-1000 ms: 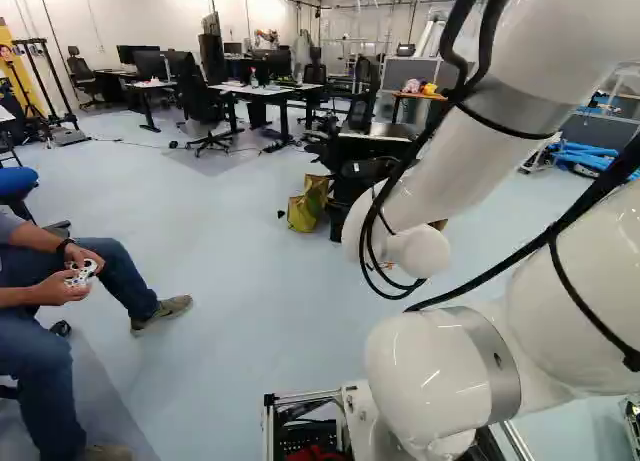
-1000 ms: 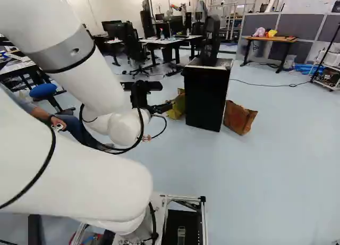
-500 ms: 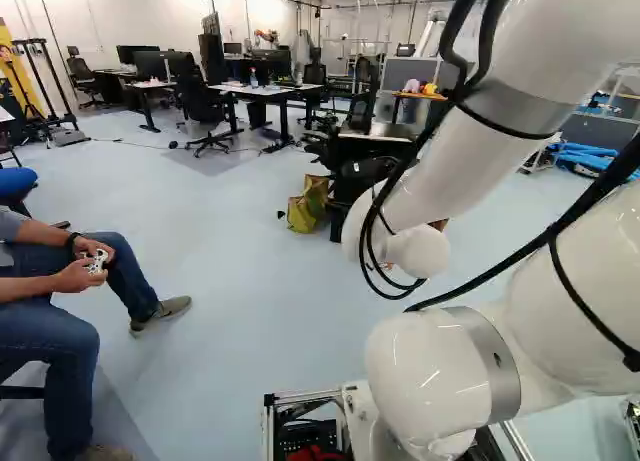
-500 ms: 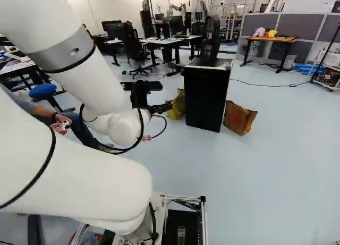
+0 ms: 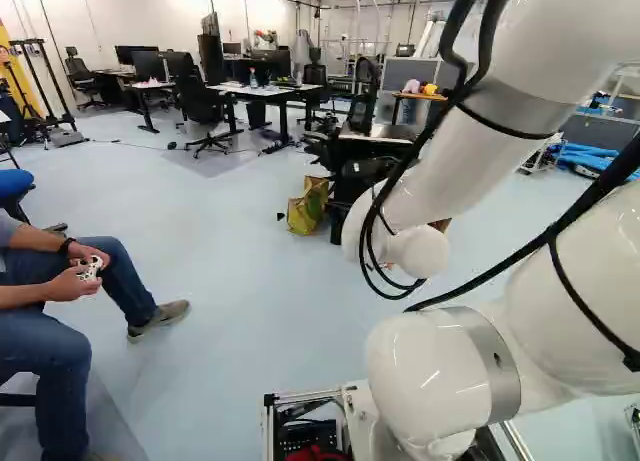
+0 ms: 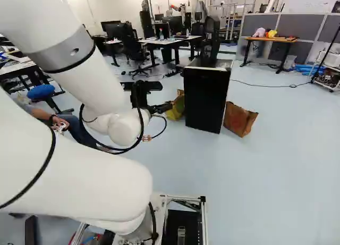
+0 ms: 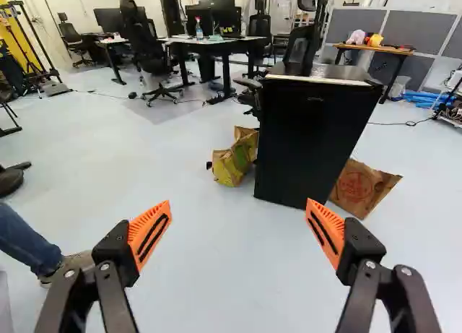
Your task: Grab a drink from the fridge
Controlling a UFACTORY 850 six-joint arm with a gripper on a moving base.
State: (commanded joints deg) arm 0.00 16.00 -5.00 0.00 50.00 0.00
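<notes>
We have the black mini fridge [image 7: 310, 145] standing on the pale floor [image 7: 209, 275] ahead of our white arm [image 6: 79, 75], and we cannot see any drink inside it. Our gripper [image 6: 159, 108] hangs on the near side of the fridge, apart from it. In the wrist view we find the gripper [image 7: 239, 206] released, its two fingers spread wide with orange pads [image 7: 149, 233] facing across bare space, and the fridge beyond them

Just left of the fridge, as the base views look, we see a crumpled yellow-green paper bag [image 7: 238, 159]; just right of it leans a brown paper bag [image 7: 361, 185] with red print. A black mesh office chair [image 6: 211, 36] rises behind the fridge. Farther beyond the fridge, to its left, we make out a white-topped desk [image 6: 164, 42] carrying a bottle [image 7: 199, 29]. Beyond the fridge to its right is a wooden-topped table [image 6: 271, 39] with a pink plush toy [image 6: 259, 32] and a yellow toy [image 6: 272, 33] on it, before grey partition panels [image 6: 295, 26]
</notes>
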